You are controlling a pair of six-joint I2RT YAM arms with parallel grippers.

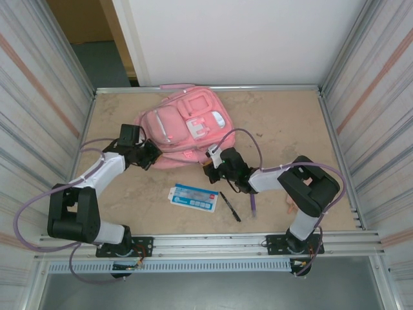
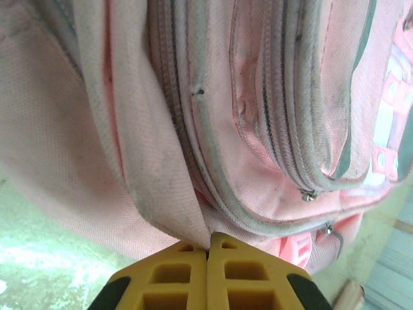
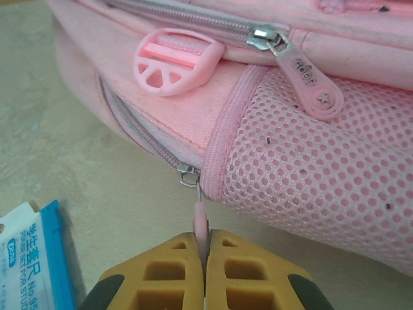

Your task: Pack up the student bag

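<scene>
The student bag [image 1: 184, 126] lies flat on the far middle part of the table [image 1: 290, 129], with its front pockets turned up. Both arms reach it from the near side. The left gripper [image 2: 207, 250] is at the near-left edge of the bag, and its two yellow fingers are pressed together on a fold of the pink fabric, just where a seam comes down between the tips. The right gripper [image 3: 204, 244] is at the near-right edge. Its fingers are closed on the thin pink zipper pull [image 3: 201, 223], which hangs from a metal slider [image 3: 188, 174] at the lower corner of the bag, beside a mesh side pocket [image 3: 322, 174]. The end of the bag with a pink strap points to the far wall and the wide bottom end points to the arms, so its long axis seems to run from near to far, a little turned. From above it looks almost as wide as long, so I cannot tell this for sure. The zippers that the wrist cameras see are drawn closed, and what the pockets hold I cannot tell. A blue-and-white packet [image 1: 193, 197] and a black pen [image 1: 230, 206] lie on the table near the arms, apart from the bag.
</scene>
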